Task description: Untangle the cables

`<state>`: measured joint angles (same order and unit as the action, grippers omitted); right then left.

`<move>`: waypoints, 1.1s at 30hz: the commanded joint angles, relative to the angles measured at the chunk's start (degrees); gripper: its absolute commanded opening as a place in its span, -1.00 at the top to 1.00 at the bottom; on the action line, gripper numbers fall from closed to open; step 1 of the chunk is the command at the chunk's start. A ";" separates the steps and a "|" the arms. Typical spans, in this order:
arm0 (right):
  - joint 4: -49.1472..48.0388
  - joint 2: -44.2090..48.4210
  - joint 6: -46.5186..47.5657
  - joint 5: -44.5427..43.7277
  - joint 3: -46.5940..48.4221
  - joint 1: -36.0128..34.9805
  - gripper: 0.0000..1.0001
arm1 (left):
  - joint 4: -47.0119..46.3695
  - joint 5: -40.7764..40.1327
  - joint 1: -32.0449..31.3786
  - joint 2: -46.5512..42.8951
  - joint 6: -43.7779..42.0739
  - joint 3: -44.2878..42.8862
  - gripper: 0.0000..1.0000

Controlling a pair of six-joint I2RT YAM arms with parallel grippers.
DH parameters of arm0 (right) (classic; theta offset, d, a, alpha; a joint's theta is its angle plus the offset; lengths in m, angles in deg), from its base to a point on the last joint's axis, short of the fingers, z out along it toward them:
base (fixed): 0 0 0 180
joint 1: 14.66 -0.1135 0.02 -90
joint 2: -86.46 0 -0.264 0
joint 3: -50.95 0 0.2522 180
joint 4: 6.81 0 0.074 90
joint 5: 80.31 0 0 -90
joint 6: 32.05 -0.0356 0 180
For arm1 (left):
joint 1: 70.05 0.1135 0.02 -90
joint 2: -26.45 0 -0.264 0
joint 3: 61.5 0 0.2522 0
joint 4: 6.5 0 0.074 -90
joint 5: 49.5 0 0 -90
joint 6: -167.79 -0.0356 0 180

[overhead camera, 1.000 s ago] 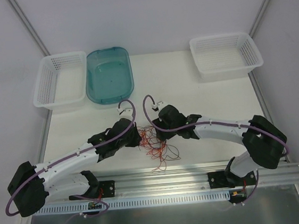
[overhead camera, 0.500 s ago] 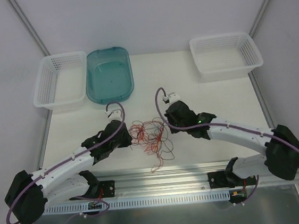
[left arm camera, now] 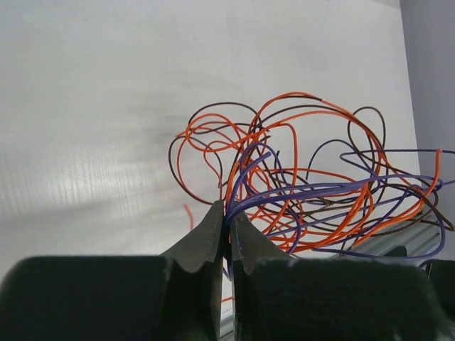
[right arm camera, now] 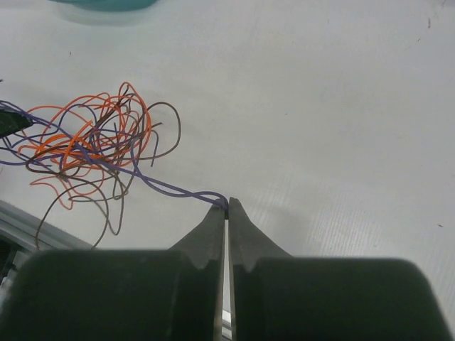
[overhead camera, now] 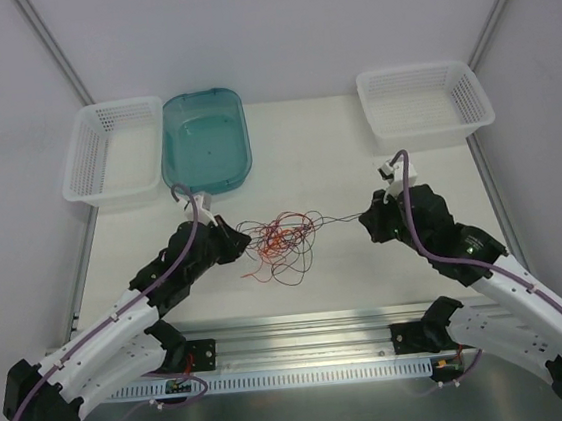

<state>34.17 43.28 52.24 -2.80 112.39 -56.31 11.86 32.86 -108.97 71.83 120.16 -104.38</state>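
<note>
Your left hand (left arm camera: 226, 222) and right hand (right arm camera: 227, 206) each pinch a purple strand of the cables (overhead camera: 282, 239); pull wider and that knot likely just cinches tighter.

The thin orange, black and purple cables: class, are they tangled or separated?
Tangled: the cables form one interwoven clump; a purple strand runs to the shut right gripper.
</note>
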 commanded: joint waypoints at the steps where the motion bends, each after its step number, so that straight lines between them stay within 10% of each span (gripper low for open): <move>1: 3.81 2.49 2.46 -6.33 3.12 2.80 0.99 | 11.22 -5.55 2.09 1.54 -3.96 0.47 1.00; 21: -15.06 -18.86 1.23 14.23 -3.56 -8.01 -0.13 | 1.55 7.55 -2.92 13.51 -1.76 -0.75 1.00; 33: -32.04 -39.61 12.74 22.51 1.71 -10.12 -0.15 | 1.38 9.31 -4.06 10.43 -3.52 0.12 0.98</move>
<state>10.76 5.07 60.11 15.65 110.53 -66.10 14.95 40.40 -112.49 83.77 117.58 -104.56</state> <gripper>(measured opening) 0.578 0.019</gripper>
